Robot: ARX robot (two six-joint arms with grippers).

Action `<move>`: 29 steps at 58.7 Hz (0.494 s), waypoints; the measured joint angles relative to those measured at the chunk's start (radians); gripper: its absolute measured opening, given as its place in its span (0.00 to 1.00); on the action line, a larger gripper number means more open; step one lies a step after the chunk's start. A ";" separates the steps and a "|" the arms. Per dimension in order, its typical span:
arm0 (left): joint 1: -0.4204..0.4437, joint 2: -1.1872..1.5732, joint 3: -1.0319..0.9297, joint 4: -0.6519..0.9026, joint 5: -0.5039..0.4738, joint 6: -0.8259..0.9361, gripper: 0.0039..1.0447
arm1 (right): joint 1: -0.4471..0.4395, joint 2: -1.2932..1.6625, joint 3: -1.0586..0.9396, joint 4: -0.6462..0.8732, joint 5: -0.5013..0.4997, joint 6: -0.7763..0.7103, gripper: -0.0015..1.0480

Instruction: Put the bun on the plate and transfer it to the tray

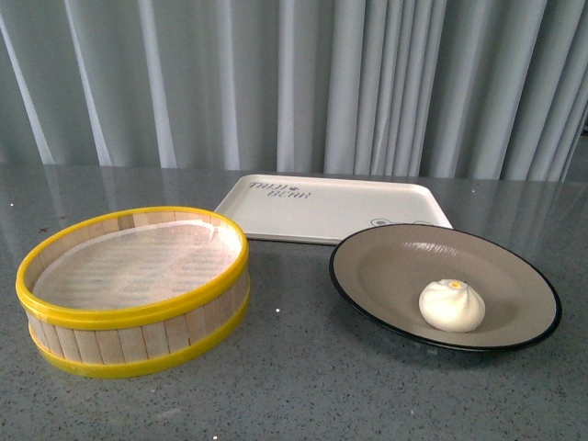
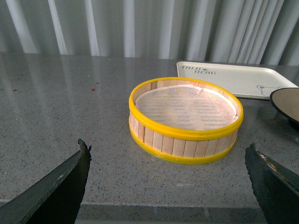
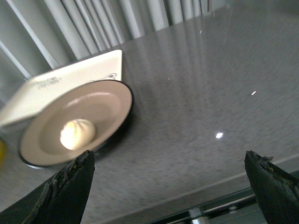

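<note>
The bun (image 1: 452, 305) is sitting on the plate (image 1: 395, 266), ready for the tray (image 1: 331, 211); I am holding both jaws open, empty.

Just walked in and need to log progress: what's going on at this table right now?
Nothing is being handled at this moment. The bun sits on the plate, which rests on the table in front of the tray, not on it. The steamer basket holds only its liner. The left gripper and right gripper are open and empty; moving the plate onto the tray remains.
</note>
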 joint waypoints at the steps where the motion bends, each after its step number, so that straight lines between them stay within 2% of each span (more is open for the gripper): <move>1: 0.000 0.000 0.000 0.000 0.000 0.000 0.94 | 0.002 0.013 0.003 0.010 0.000 0.013 0.92; 4: 0.000 0.000 0.000 0.000 0.000 0.000 0.94 | 0.011 0.144 0.030 0.111 -0.026 0.153 0.92; 13: 0.000 0.000 0.000 0.000 -0.001 0.000 0.94 | 0.026 0.404 0.101 0.268 -0.078 0.379 0.92; 29: 0.000 0.000 0.000 0.000 0.000 0.000 0.94 | 0.097 0.744 0.185 0.342 -0.124 0.646 0.92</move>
